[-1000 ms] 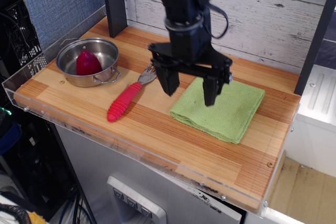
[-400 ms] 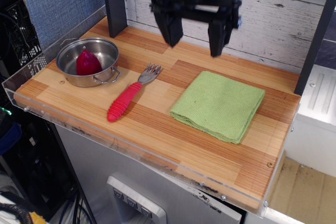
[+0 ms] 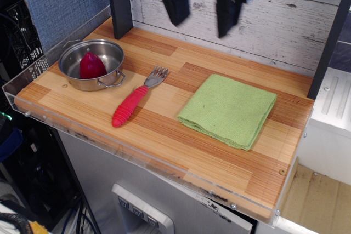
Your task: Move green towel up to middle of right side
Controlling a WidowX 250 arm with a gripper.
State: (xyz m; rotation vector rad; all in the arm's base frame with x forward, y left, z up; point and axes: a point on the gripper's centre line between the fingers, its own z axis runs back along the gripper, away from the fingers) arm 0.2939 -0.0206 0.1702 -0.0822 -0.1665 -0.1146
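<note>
The green towel (image 3: 228,110) lies flat and folded on the right part of the striped wooden tabletop (image 3: 164,130), near the right edge and about midway between front and back. My gripper (image 3: 201,12) hangs high above the table near the top of the frame, over the back wall and up and left of the towel. Its two black fingers (image 3: 176,5) are spread apart and hold nothing. The gripper does not touch the towel.
A red-handled fork (image 3: 135,101) lies left of the towel. A steel pot (image 3: 93,64) with a dark red object (image 3: 91,66) inside stands at the back left. A black post (image 3: 119,4) rises at the back left, another (image 3: 329,42) at the right. A clear acrylic rim (image 3: 148,163) runs along the front.
My gripper rose from just above the towel's left part to high above the table, still open. The towel stayed put.
</note>
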